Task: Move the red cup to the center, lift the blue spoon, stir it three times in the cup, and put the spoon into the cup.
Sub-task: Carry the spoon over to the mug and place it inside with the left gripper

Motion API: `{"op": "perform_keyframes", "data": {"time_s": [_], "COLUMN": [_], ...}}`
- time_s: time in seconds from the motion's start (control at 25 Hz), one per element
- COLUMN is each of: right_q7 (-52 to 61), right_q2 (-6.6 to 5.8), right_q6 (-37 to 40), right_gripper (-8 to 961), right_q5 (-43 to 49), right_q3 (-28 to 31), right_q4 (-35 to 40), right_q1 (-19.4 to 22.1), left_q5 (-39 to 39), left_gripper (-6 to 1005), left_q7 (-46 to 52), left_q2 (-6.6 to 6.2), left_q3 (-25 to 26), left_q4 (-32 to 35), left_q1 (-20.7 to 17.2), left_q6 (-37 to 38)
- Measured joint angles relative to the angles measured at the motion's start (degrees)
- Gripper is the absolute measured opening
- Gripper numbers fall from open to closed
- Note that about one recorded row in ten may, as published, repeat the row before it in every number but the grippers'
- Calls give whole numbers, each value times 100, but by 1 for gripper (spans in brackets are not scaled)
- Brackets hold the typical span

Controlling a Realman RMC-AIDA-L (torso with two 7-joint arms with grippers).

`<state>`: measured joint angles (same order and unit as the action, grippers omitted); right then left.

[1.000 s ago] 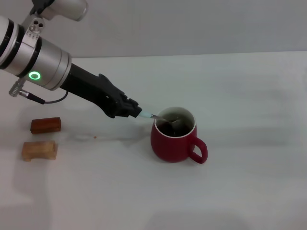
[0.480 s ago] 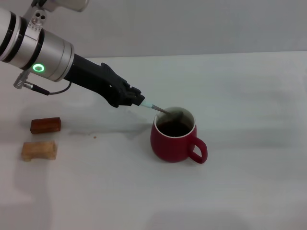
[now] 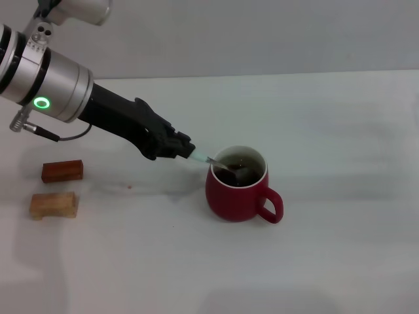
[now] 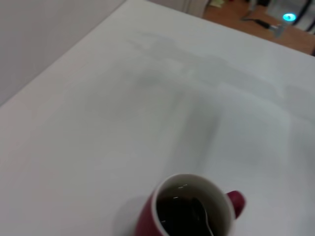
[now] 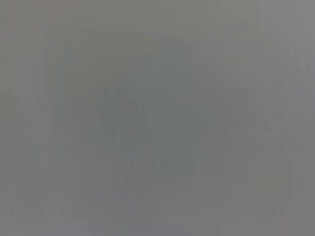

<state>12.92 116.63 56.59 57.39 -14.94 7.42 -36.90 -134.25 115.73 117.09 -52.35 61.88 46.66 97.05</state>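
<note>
At the far left of the white tabletop (image 3: 327, 261) lie two small wooden blocks, a reddish-brown one (image 3: 62, 171) and, just in front of it, a paler tan one (image 3: 54, 205); neither has a part in the task. Above them the left arm's silver barrel with its green ring light (image 3: 43, 103) reaches down and inward, ending in the black left gripper (image 3: 186, 152). Its fingers are pressed together on the pale light-blue handle of the blue spoon (image 3: 208, 159), a slim teaspoon with a grey metal neck and bowl. The spoon slants down over the near-left rim into the red cup (image 3: 239, 193), a rounded dark-red ceramic mug with a white inner wall, standing near the middle of the table with its loop handle pointing right. In the left wrist view the spoon's bowl (image 4: 201, 215) sits in the dark brown liquid (image 4: 179, 216).

The stirring step looks to be in hand: the cup is already placed and the spoon is dipped. How many turns are done cannot be told. The next move calls for circling the bowl inside the wall without knocking the cup, then releasing the handle so the spoon rests against the rim.

The right gripper is out of sight; its wrist view shows only blank grey.
</note>
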Motion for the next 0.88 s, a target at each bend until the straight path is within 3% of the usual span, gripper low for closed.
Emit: {"op": "perform_keyframes", "data": {"time_s": [0.52, 0.88], "right_q7": [0, 0], "right_q2": [0, 8], "right_q6": [-8, -9], "right_gripper": [505, 506], "right_q5": [-8, -9], "right_q3": [-4, 4], "right_q4": [-81, -94], "right_q1": [-50, -11], "left_q5": [189, 207], "left_gripper": [131, 131], "left_q7": [-124, -111], "left_q2": [15, -55], "left_q3": [-31, 26], "left_q4": [-74, -67], "left_q1": [30, -47], "left_q6": [-261, -264]}}
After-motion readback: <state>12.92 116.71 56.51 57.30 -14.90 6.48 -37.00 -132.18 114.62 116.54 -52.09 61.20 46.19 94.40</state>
